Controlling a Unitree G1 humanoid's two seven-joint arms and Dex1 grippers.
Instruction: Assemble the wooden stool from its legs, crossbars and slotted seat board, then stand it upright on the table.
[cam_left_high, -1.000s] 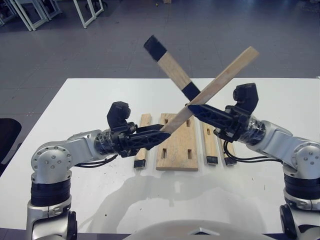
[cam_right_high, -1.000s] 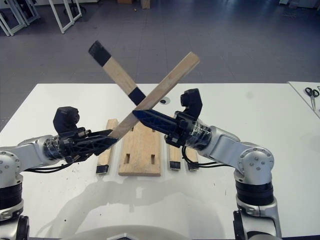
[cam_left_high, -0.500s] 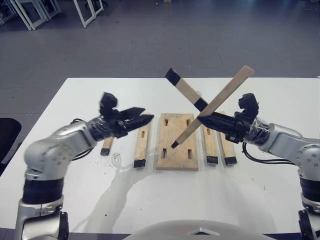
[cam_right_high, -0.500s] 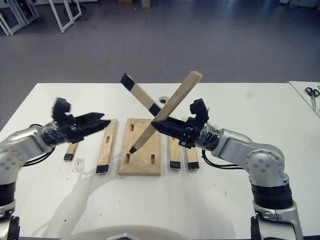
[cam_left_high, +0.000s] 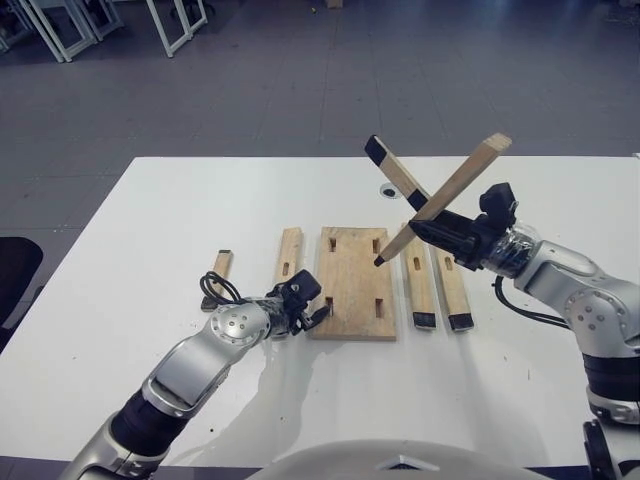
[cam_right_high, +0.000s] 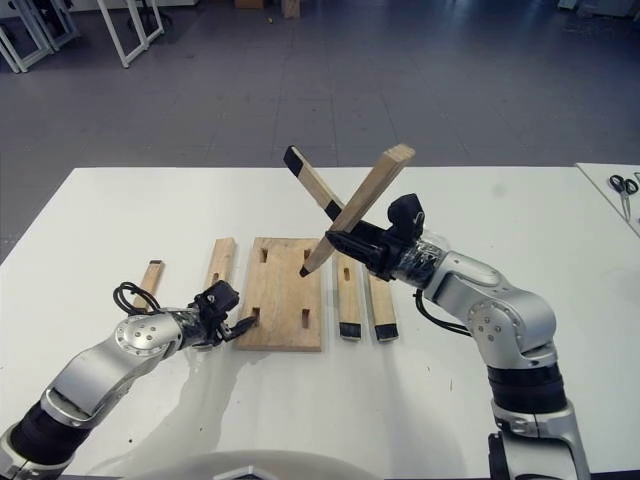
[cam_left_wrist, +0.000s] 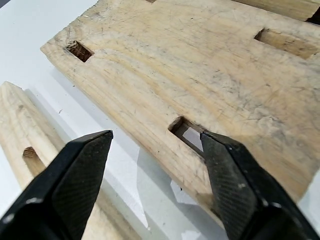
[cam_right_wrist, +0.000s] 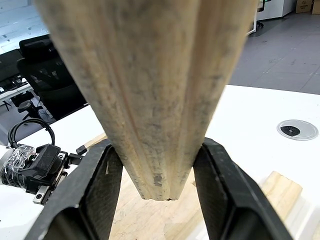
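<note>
Crossed legs (cam_left_high: 455, 180) are clamped by the right gripper (cam_left_high: 437, 231); the left gripper (cam_left_wrist: 155, 152) is spread apart. The seat board (cam_left_high: 352, 283) is judged stiff and light — best pinched at its edge.

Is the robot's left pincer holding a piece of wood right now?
No, the left pincer is open at the board's edge, clamping nothing.

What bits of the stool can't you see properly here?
- Where the crossed legs are clamped: the right gripper covers it in the eye views.
- The seat board: cut off by the left wrist view's edges.
- Most of the table: the held legs block it in the right wrist view.
</note>
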